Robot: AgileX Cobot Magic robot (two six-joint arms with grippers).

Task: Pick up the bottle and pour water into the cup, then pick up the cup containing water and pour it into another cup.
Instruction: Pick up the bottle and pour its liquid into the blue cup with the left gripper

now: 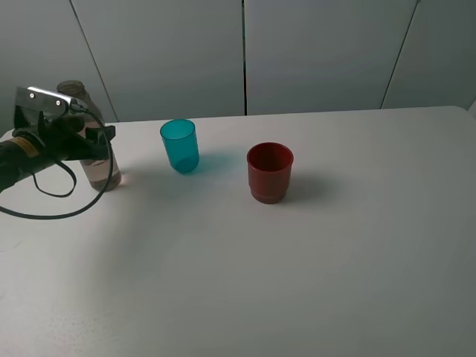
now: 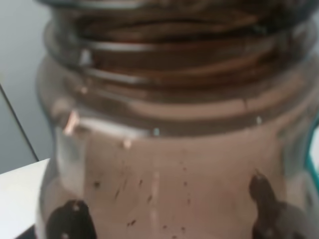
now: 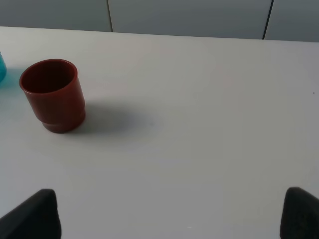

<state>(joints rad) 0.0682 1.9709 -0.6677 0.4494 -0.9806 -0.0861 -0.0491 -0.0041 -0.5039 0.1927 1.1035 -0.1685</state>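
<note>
Smoky grey-brown plastic, the bottle (image 1: 102, 169) stands upright at the left end of the table (image 1: 297, 282), the left gripper (image 1: 93, 141) clamped shut around its body (pads either side, below the threaded neck), with the cup (image 1: 179, 145) near on its right.

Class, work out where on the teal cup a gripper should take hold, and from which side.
Probably the upper wall of the teal cup, approached level from its near side: it stands upright, widest near the rim, and only bare table lies in front.
</note>
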